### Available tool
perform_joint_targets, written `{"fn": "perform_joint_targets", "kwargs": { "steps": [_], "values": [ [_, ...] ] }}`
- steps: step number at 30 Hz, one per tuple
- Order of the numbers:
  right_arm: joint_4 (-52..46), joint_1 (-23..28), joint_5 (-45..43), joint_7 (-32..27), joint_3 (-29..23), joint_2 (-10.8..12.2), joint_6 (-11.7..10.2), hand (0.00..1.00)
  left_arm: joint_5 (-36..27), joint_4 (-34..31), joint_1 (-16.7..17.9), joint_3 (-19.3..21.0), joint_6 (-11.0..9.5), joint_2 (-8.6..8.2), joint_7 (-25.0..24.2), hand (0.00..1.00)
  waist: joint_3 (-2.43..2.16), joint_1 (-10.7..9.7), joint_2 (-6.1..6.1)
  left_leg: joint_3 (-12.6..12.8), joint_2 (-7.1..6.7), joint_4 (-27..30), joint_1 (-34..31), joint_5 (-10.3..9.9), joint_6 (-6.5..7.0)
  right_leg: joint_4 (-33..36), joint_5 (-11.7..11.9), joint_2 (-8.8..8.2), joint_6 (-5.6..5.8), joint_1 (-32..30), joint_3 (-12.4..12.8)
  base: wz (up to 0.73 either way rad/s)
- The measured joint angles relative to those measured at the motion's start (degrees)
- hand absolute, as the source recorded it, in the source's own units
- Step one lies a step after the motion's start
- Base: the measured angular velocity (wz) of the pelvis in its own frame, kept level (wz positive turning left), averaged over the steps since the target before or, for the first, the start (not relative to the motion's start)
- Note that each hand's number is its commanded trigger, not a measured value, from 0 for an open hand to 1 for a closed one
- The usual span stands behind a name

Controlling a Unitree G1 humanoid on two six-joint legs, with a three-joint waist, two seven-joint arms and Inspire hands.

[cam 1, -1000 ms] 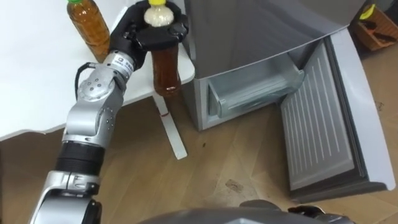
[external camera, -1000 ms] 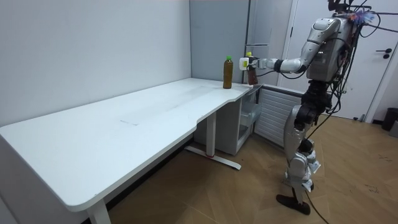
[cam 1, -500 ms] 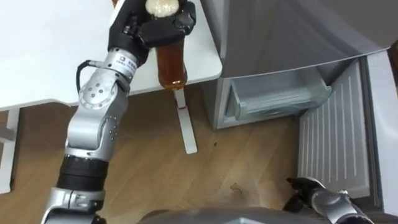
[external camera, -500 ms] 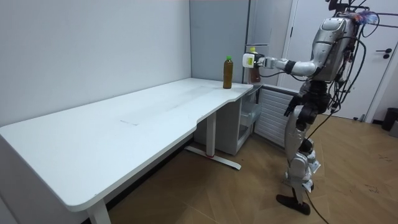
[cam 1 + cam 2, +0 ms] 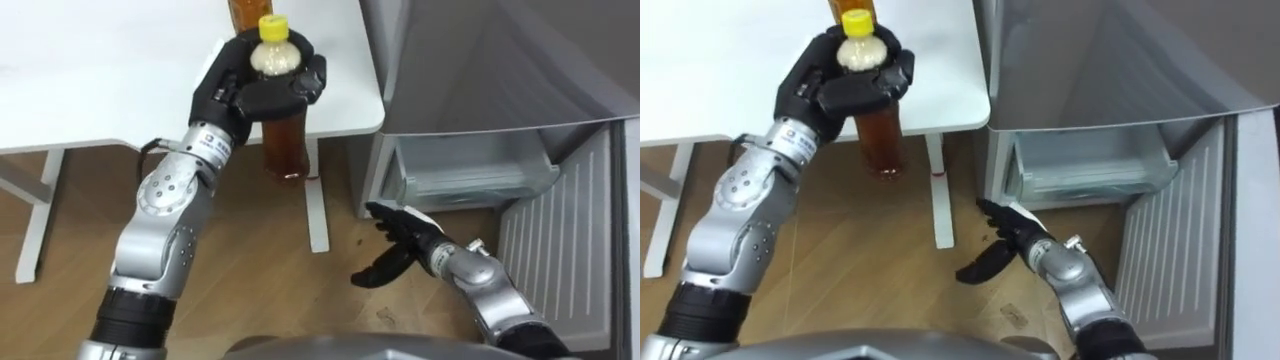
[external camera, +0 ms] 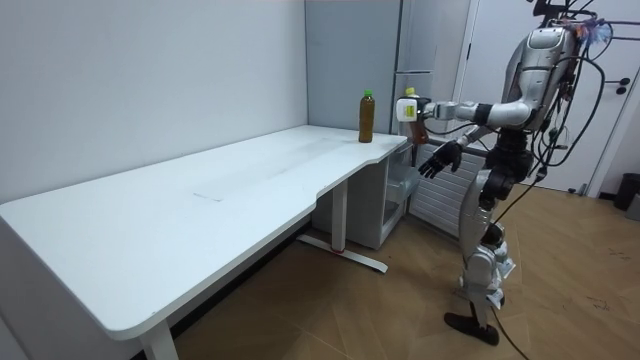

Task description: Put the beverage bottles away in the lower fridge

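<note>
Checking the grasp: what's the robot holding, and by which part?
The left robot hand grips a bottle round its neck; the right robot hand is empty.

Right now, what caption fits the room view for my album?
Robot by the open fridge: left hand grips a brown bottle, right hand open, second bottle on the white table.

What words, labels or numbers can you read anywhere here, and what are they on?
No text can be read.
The white tag by the left hand: print too small to read.
The bottle in that hand: no legible label.
The fridge: no writing visible.
</note>
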Motion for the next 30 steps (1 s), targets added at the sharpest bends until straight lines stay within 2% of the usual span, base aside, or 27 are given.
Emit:
{"fn": "perform_joint_targets", "kwargs": {
  "steps": [7,10,12,15,17,20,26,30],
  "values": [
    [-7.07,0.25,0.5,5.85,1.55,-0.22,0.0,0.0,-0.05,0.0,0.12,-0.43,-0.39,-0.39,-3.02,1.0,0.1,0.05,-0.8,0.03,0.0,0.28,-0.22,0.0,0.0,0.11,0.0,-0.01,0.0,-0.1,0.13,0.0],
    [-8.42,0.24,4.43,8.34,1.55,-0.83,0.01,0.0,-0.95,0.0,0.13,-1.21,-0.42,-0.36,-3.69,1.0,0.12,0.15,-0.89,0.02,0.0,0.41,-0.16,0.0,0.0,0.14,0.0,-0.01,0.0,0.02,0.12,0.0],
    [-8.44,0.23,5.48,9.59,1.58,-0.93,0.05,0.0,-0.97,0.0,0.32,-1.42,-0.42,-0.44,-4.67,1.0,0.3,0.16,-0.9,0.03,0.01,0.34,0.23,0.0,0.0,0.12,0.0,0.0,0.0,0.37,0.13,0.0],
    [-9.12,0.21,7.76,11.37,2.25,-0.94,0.26,0.0,-1.34,0.01,0.59,-2.74,-0.42,-0.39,-5.04,1.0,0.42,0.42,-0.93,-0.06,-0.01,0.15,0.3,-0.01,0.01,0.14,0.0,0.0,0.0,0.48,0.17,0.0],
    [-12.11,0.22,11.27,13.13,3.74,-1.85,0.28,0.0,-2.69,0.01,0.61,-4.12,-0.43,-0.28,-6.01,1.0,0.7,0.97,-1.06,-0.1,-0.01,0.04,-0.38,-0.01,0.0,0.16,0.0,0.02,0.0,-0.06,0.18,0.0],
    [-14.08,0.31,15.78,14.26,4.32,-2.42,0.23,0.0,-3.49,0.04,1.06,-6.08,-0.51,-0.06,-7.89,1.0,0.72,1.38,-1.03,-0.19,0.0,0.22,-1.07,-0.01,0.0,0.19,0.01,0.06,-0.02,-0.64,0.21,0.0],
    [-13.69,0.47,18.83,16.3,4.39,-2.89,0.36,0.0,-3.43,0.27,2.52,-7.93,-0.51,0.2,-9.79,1.0,0.74,1.21,-1.02,-0.13,0.01,0.24,-1.49,-0.01,0.0,0.13,0.01,0.04,-0.02,-1.02,0.16,0.0],
    [-12.77,0.44,23.57,16.42,4.57,-2.3,0.35,0.0,-3.18,2.24,2.55,-10.31,-0.47,0.21,-11.73,1.0,0.74,1.0,-1.04,-0.17,0.01,0.42,-1.47,-0.01,0.0,0.12,0.01,-0.01,-0.02,-0.87,-0.06,0.03]
  ]
}}
